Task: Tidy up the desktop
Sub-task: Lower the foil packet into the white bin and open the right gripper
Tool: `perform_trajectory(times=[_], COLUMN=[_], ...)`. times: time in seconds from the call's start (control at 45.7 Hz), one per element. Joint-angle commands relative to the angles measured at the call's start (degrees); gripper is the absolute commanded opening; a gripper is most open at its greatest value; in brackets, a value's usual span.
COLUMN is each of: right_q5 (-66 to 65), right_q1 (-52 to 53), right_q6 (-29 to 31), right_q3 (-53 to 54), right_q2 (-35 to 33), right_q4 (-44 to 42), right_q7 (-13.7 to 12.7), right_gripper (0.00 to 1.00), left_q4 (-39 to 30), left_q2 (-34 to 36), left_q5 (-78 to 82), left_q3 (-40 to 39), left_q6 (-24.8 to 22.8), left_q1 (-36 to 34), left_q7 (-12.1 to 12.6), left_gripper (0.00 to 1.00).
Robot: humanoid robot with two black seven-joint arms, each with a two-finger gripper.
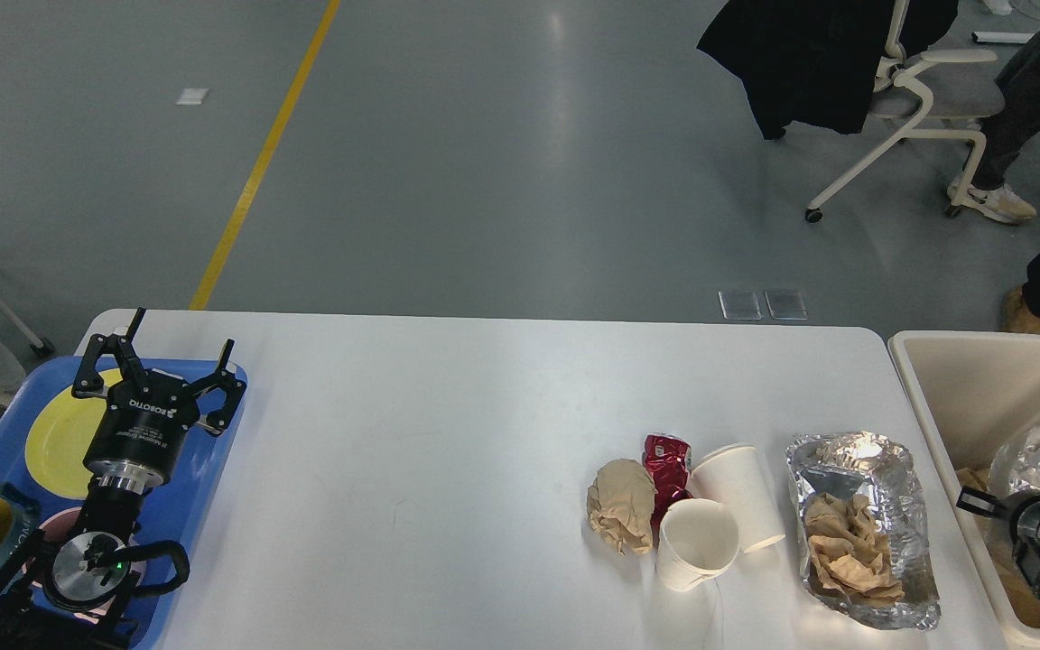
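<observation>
Hovering over the blue tray (213, 469) at the left end of the white surface (430, 451), the left gripper (179, 343) has its fingers spread and empty. Toward the surface's right end lie paper cups (719, 524), a crumpled brown paper (621, 506) and a foil container (863, 524); the right gripper (976, 501) sits inside the cream bin (953, 370) beyond that end, and I cannot tell its state.

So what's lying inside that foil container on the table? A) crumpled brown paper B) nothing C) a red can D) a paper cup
A: crumpled brown paper lies in the foil container; the red can and both cups sit outside it, to its left on the table.
</observation>
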Motion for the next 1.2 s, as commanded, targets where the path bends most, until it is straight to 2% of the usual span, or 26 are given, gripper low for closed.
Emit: perform_trajectory(times=[0.0, 0.569, 0.679, 0.745, 1.007, 1.183], right_q5=[0.2, 1.25, 2.22, 2.22, 2.22, 2.22], right_q1=[-1.84, -4.3, -4.39, -4.48, -5.01, -5.09], right_q6=[-0.36, -0.62, -3.42, -6.15, -13.63, -14.33], right_q3=[0.19, 0.54, 0.45, 0.36, 0.45, 0.36], right_q2=[0.74, 1.01, 0.04, -0.05, -0.05, -0.4], right_q4=[-0.14, -0.4, -0.4, -0.4, -0.05, 0.04], right_q7=[-0.01, -0.62, -0.62, -0.62, -0.36, -0.36], right_gripper=[0.0, 0.0, 0.0, 0.12, 0.78, 0.81], left_q4=[0.0, 0.0, 0.0, 0.0, 0.0, 0.0], left_q2=[0.0, 0.0, 0.0, 0.0, 0.0, 0.0], left_q5=[0.0, 0.0, 0.0, 0.0, 0.0, 0.0], left_q3=[0.0, -0.09, 0.0, 0.0, 0.0, 0.0], left_q6=[0.0, 0.0, 0.0, 0.0, 0.0, 0.0], left_q1=[0.0, 0.0, 0.0, 0.0, 0.0, 0.0], left_q7=[0.0, -0.09, -0.09, 0.0, -0.09, 0.0], left_gripper=[0.96, 0.96, 0.96, 0.96, 0.96, 0.96])
